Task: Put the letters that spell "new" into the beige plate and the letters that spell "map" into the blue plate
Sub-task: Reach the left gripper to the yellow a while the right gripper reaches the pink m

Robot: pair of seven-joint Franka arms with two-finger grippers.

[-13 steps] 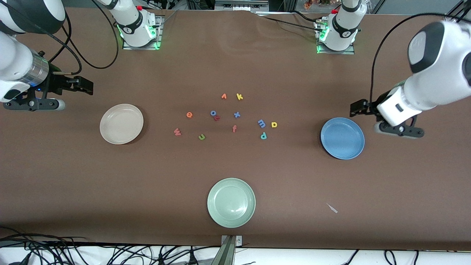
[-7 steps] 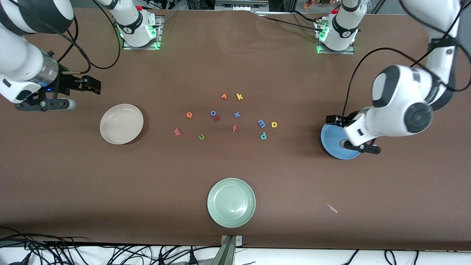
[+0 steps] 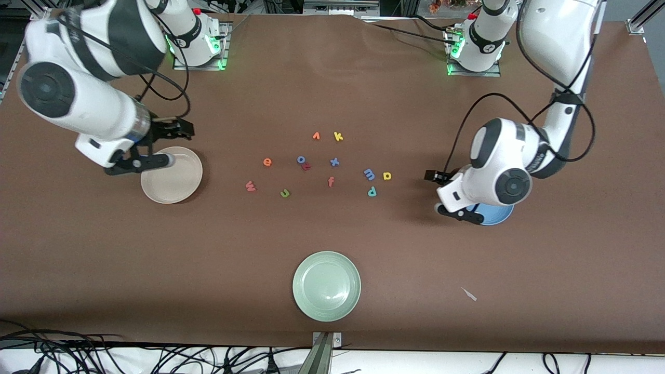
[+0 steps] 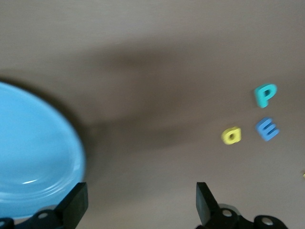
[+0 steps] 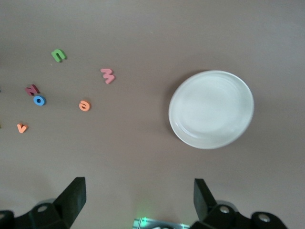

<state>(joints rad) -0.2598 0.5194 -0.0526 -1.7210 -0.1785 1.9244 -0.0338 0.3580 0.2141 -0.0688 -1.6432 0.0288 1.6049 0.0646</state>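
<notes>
The beige plate (image 3: 174, 182) (image 5: 211, 109) lies toward the right arm's end of the table. My right gripper (image 3: 185, 130) (image 5: 138, 191) hangs open and empty over the table by that plate's rim. The orange e (image 3: 267, 162) (image 5: 84, 105), pinkish w (image 3: 250, 186) (image 5: 108, 75) and green n (image 3: 284, 193) (image 5: 57, 55) lie loose near the middle. The light blue m (image 3: 369, 174) (image 4: 267, 129), yellow a (image 3: 387, 176) (image 4: 231, 135) and teal p (image 3: 372, 191) (image 4: 264, 94) sit closer to the blue plate (image 3: 496, 215) (image 4: 33, 152), which the left arm mostly covers. My left gripper (image 3: 434, 177) (image 4: 140, 195) is open and empty over bare table between that plate and these letters.
A pale green plate (image 3: 326, 285) sits nearest the front camera. Other letters lie in the middle cluster: orange v (image 3: 316, 136), yellow k (image 3: 338, 136), blue o (image 3: 301, 159), dark red z (image 3: 306, 167), blue x (image 3: 334, 162), red f (image 3: 331, 181). A small pale scrap (image 3: 469, 294) lies near the front edge.
Both arms have swung in from the table's ends toward the middle. The left arm now covers most of the blue plate; the right gripper has reached the beige plate's rim.
</notes>
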